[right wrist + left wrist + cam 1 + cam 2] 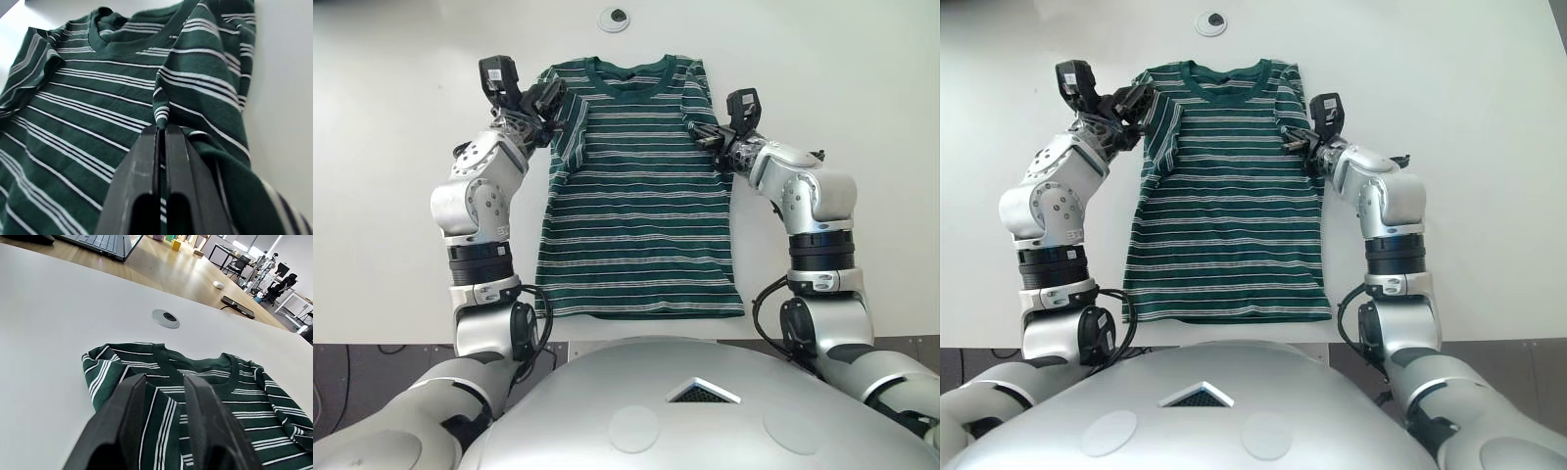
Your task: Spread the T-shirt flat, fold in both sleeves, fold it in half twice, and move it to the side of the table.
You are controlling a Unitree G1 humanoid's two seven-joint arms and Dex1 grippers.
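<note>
A dark green T-shirt (636, 215) with white stripes lies flat on the white table (862, 98), collar away from me. Both sleeves are turned inward over the chest. My left gripper (551, 98) hovers at the shirt's left shoulder, over the turned-in sleeve. In the left wrist view its fingers (128, 401) stand apart, open, with striped cloth showing between them. My right gripper (700, 135) is at the right sleeve. In the right wrist view its jaws are pressed together, shut on a raised fold of the sleeve (195, 98).
A round grey cable grommet (614, 18) sits in the table just beyond the collar. White tabletop stretches on both sides of the shirt. The table's front edge (607, 343) runs just below the hem. A laptop (98, 242) rests on a wooden desk behind.
</note>
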